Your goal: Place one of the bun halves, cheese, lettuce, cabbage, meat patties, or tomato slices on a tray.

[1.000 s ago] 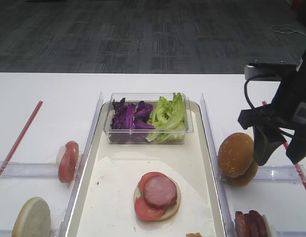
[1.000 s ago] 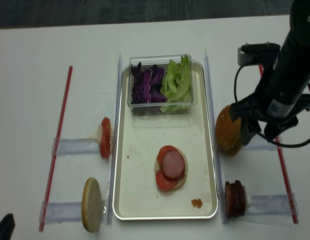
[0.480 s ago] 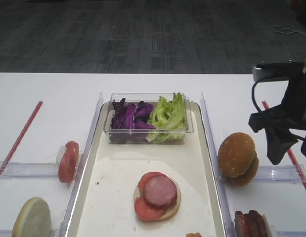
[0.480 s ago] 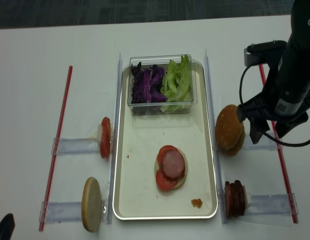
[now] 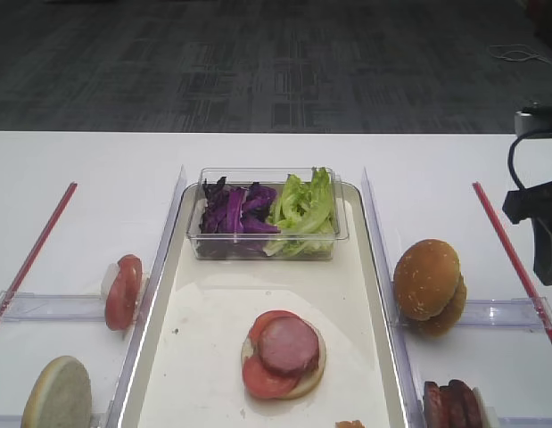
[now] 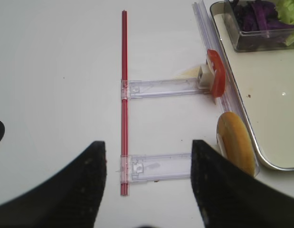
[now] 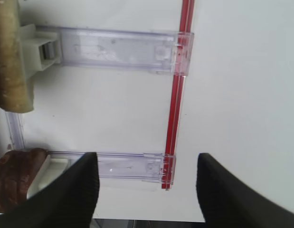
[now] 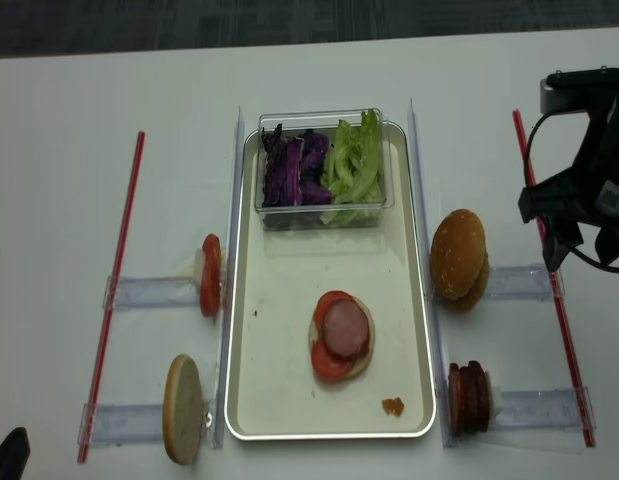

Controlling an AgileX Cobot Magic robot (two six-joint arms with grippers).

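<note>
While upright, the bun halves (image 8: 459,258) (on edge) face sideways.

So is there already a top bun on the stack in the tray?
No, the stack on the tray ends with a meat patty over tomato slices on a pale bun half.

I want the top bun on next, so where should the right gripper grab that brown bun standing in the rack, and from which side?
Grip the brown bun across its thin edge, descending from above. It stands on edge against the rack, so dome and flat face offer opposing surfaces.
</note>
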